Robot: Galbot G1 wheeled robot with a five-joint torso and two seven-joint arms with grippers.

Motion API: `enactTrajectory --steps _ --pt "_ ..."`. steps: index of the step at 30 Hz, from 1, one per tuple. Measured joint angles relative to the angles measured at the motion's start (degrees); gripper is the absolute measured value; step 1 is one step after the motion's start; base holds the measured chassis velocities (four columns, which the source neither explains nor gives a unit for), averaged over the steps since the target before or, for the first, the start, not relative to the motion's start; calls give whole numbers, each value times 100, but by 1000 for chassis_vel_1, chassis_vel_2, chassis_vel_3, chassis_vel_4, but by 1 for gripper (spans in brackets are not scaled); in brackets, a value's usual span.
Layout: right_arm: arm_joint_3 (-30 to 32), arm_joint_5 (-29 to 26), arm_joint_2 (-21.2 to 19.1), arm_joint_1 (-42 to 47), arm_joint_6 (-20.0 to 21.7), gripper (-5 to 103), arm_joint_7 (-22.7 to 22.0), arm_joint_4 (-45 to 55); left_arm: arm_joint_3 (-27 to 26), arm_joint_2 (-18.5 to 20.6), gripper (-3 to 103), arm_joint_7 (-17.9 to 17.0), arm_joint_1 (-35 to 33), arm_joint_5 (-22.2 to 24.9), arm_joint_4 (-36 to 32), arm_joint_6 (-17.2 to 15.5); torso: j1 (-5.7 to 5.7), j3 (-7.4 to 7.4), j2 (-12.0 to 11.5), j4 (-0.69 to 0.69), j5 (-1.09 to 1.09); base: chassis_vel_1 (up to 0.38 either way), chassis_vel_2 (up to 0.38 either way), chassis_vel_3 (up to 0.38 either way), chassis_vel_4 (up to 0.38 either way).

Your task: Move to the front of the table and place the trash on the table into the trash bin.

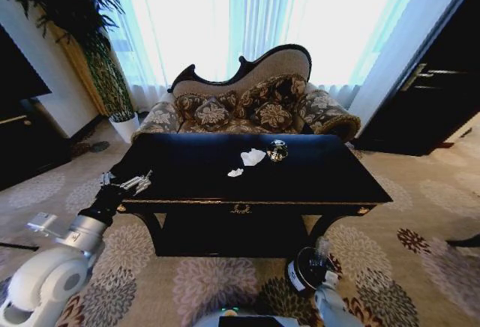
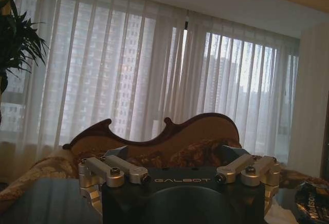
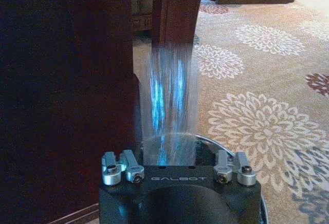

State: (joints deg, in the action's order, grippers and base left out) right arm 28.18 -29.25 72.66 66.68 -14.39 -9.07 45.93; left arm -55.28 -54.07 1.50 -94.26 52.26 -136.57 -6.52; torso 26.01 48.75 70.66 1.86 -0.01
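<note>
The glossy black table (image 1: 187,169) stands in front of me. On its top lie two crumpled white paper wads (image 1: 253,156) (image 1: 235,172) and a dark shiny can (image 1: 277,150); the can's edge (image 2: 313,201) also shows in the left wrist view. My left gripper (image 1: 141,182) hovers open at the table's left end, holding nothing. Low at the right, my right gripper (image 1: 328,278) hangs over the black trash bin (image 1: 300,273). The clear plastic bottle (image 1: 322,248) (image 3: 169,106) stands upright above the bin's rim (image 3: 229,146), streaked with motion, with the jaws apart beside it.
A patterned sofa (image 1: 247,109) stands behind the table, before bright curtains. A potted plant (image 1: 112,79) is at the back left and a dark cabinet (image 1: 442,87) at the right. Flowered carpet (image 1: 420,214) lies open around the table; a table leg (image 3: 177,8) is close to the bin.
</note>
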Motion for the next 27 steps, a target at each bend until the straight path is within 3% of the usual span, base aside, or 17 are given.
enactTrajectory --steps 4,7,8,15,23,27 --pt "3 -32 -21 102 0 84 8 71 -49 26 100 -13 -40 63 -19 -25 0 0 0 0 0 0 0 0 0" --pt "8 -41 -14 218 2 89 9 234 -62 17 100 -37 -47 73 -29 -36 0 0 0 0 0 0 0 0 0" --pt "13 -39 3 348 2 97 28 405 -66 10 100 -44 -64 73 -30 -40 0 0 0 0 0 0 0 0 0" --pt "146 -80 195 1122 -121 100 193 1572 -86 -14 100 -60 -153 66 7 -72 0 0 0 1 0 0 0 0 0" --pt "380 270 282 1855 -676 100 258 2426 -85 -68 100 -108 -212 -52 55 -110 0 0 0 2 0 0 0 0 0" --pt "569 531 584 2572 -923 100 183 3374 -190 -207 100 -108 -314 -23 47 -134 0 -1 0 0 -1 0 0 0 0"
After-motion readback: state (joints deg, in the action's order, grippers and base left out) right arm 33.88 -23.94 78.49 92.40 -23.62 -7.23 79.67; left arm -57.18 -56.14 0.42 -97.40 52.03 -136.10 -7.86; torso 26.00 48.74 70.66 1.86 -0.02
